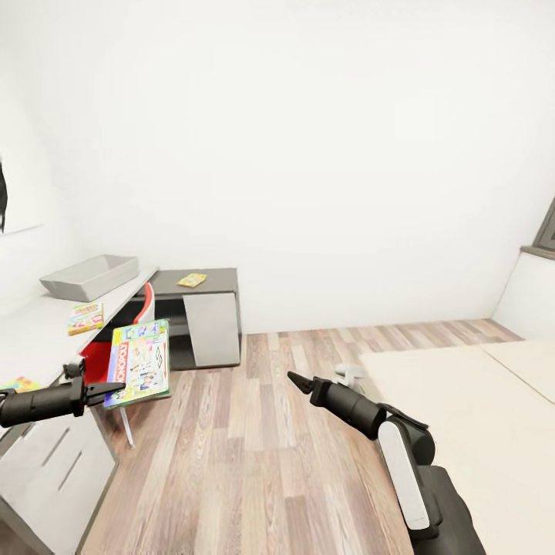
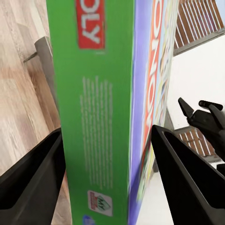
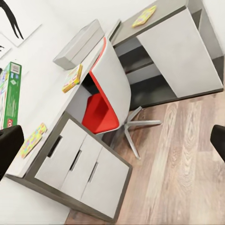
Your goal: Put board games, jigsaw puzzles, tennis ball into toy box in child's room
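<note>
My left gripper [image 1: 108, 389] [image 2: 107, 130] is shut on a white-blue board game [image 1: 139, 362] [image 2: 93, 117] with a green edge, held upright beside the table [image 1: 35, 327]. The grey toy box [image 1: 91, 276] [image 3: 79, 44] stands at the table's far end. In front of it lies the Skip-Bo board game [image 1: 85, 317] [image 3: 72, 77]. One jigsaw puzzle [image 1: 19, 384] [image 3: 32, 139] lies near the table's front, another [image 1: 192, 280] [image 3: 144, 15] on the lower dark top. My right gripper [image 1: 299, 380] [image 3: 117, 136] is open over the floor. The tennis ball is out of view.
A red and white swivel chair [image 1: 145, 304] [image 3: 103, 108] is tucked under the table, just behind the held game. The beige bed [image 1: 462, 432] lies at the right. Wooden floor [image 1: 247, 432] lies open between bed and desk. White drawers [image 3: 84, 164] front the table.
</note>
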